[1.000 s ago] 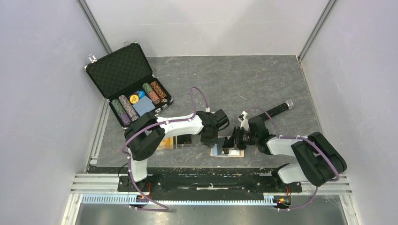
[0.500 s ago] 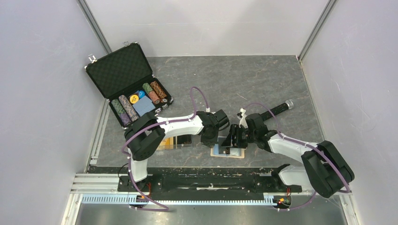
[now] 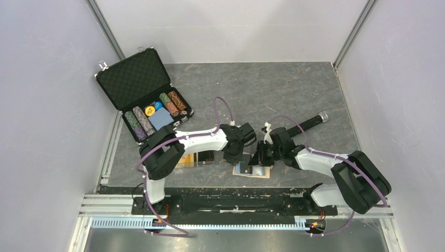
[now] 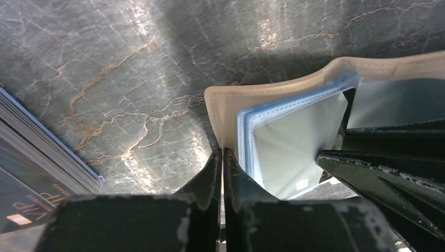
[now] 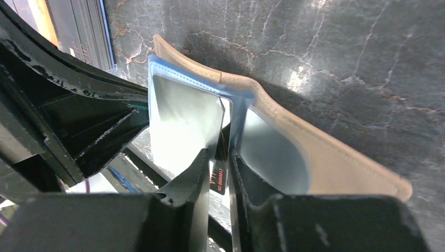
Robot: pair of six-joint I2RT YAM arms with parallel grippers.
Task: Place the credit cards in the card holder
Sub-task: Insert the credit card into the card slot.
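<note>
The tan card holder lies open at the near edge of the tabletop. The left gripper, fingers pressed together, nips its cover edge, while the right gripper pinches a dark credit card edge-on inside it. The left arm overhangs the other credit cards just beside the holder — an open poker-chip case and a black rod lie well apart.

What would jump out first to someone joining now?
Both hands meet over the open tan card holder, front and centre: the left hand pinches its cover, the right hand holds a dark credit card at its blue pockets. Far left, an open poker-chip case shows colourful chips.
</note>
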